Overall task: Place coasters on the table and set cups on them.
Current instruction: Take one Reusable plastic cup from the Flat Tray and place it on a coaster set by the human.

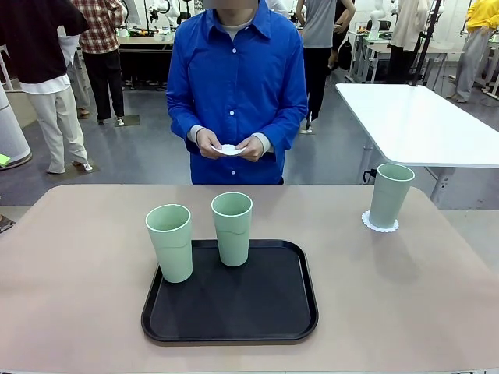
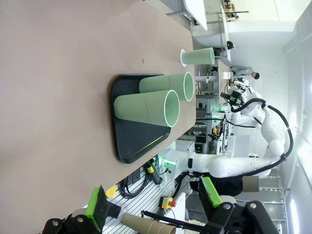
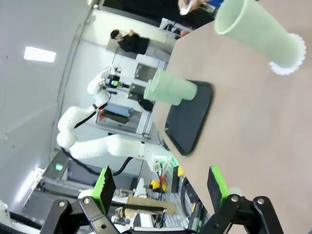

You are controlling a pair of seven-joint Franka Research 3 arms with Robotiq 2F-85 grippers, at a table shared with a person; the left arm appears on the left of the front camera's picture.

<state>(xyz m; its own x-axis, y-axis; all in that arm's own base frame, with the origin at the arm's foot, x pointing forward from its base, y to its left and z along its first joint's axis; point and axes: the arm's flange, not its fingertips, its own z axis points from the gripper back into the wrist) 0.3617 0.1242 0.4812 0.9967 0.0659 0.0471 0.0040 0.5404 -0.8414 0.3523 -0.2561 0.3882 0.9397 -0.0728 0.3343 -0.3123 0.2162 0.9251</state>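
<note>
At the bottom edge of each wrist view, the left gripper and right gripper stand wide open, holding nothing. Mid-frame in the front view, the left cup and middle cup stand upright on a black tray on the worktop. Right of them, the right cup stands on a coaster. At top centre, a person's hands hold a second coaster.
</note>
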